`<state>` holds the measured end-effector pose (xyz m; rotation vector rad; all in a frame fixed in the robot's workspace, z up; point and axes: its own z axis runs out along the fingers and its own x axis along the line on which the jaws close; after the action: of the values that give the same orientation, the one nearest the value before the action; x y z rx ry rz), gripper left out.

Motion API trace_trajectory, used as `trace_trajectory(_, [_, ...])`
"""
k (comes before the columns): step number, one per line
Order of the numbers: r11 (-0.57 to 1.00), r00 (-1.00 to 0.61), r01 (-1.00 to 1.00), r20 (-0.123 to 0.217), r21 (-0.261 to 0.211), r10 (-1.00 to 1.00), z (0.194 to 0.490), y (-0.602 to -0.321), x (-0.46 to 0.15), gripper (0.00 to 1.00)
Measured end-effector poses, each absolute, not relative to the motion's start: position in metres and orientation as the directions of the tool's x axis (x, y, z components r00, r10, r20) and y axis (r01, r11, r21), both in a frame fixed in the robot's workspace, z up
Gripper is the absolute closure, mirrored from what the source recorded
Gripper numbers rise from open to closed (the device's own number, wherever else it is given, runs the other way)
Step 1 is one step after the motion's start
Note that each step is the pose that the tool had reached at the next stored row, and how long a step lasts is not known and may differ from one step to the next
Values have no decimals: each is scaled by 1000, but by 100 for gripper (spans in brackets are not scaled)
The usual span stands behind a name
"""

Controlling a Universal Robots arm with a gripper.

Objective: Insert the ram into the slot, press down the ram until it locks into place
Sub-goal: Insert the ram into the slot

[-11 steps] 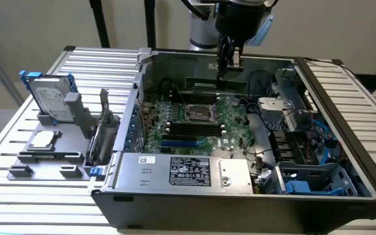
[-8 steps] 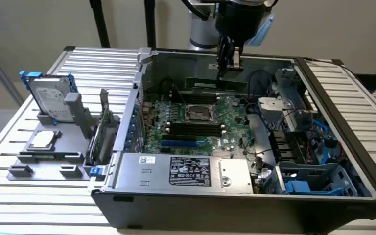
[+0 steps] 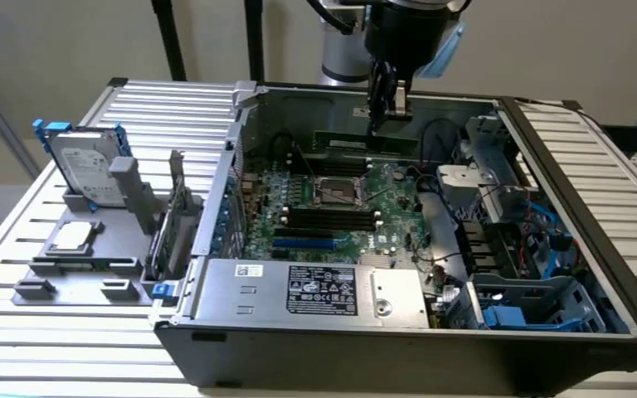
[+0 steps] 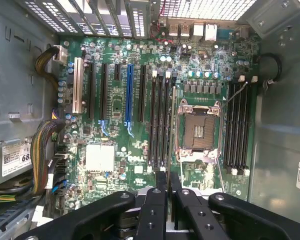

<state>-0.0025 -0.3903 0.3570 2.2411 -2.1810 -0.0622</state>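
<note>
The ram (image 3: 365, 143), a long, thin, flat dark-green circuit-board strip with black chips, is held edge-down in the air over the far part of the open grey metal computer case (image 3: 318, 104), clear of the board beneath it. It is pinched near its middle by the black two-fingered gripper (image 3: 387, 120), whose jaws are clenched on the strip's flat faces. In the wrist view the strip is seen edge-on as a thin line running out from between the fingers (image 4: 157, 210). The slot (image 3: 324, 215), a long narrow black plastic memory socket with pale end clips, is one of several parallel ones lying nearer, just on the near side of the square metal-framed processor socket (image 3: 337, 192) on the large green motherboard (image 3: 396, 199). Which of them is meant cannot be told. A bright blue slot (image 3: 302, 243) lies nearer again. The insertion step is judged to be in hand, with nothing seated yet. Seating is judged to call for the strip's lower edge to be set parallel to one socket, squarely over it, and lowered straight.
</note>
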Motion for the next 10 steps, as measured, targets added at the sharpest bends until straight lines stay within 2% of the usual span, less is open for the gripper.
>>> trace_trajectory(10, [-28, 27, -999, -19, 37, -999, 344, -390, -3, 86])
